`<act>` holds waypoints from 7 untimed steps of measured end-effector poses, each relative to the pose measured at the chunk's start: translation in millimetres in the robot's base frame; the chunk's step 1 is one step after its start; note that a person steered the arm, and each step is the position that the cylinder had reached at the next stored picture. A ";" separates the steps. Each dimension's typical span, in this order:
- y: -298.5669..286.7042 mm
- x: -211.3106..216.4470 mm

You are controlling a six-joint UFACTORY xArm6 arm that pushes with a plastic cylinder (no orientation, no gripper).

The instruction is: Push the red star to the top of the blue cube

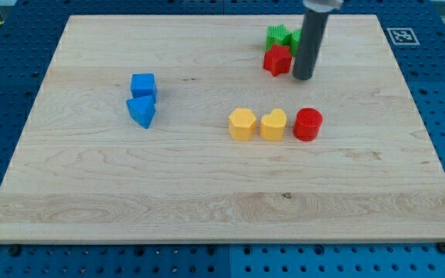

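Observation:
The red star point(276, 60) lies near the view's top right on the wooden board, touching a green block point(280, 37) just above it. The blue cube point(143, 85) sits at the view's left, with a blue triangular block point(141, 112) touching it just below. My tip point(303, 77) stands on the board right beside the red star, on its right side, about touching it. The rod hides part of the green block behind it.
A yellow hexagon block point(242, 123), a yellow heart block point(273, 124) and a red cylinder point(308, 123) stand in a row in the middle right. The board point(207, 208) lies on a blue perforated table. A marker tag point(402, 35) sits off the top right corner.

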State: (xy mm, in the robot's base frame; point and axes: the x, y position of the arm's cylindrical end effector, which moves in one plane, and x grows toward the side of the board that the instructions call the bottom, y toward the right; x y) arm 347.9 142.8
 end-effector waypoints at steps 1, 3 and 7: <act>7.8 -27.6; -30.2 -36.6; -78.0 -24.9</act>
State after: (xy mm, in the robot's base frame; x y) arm 323.0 64.7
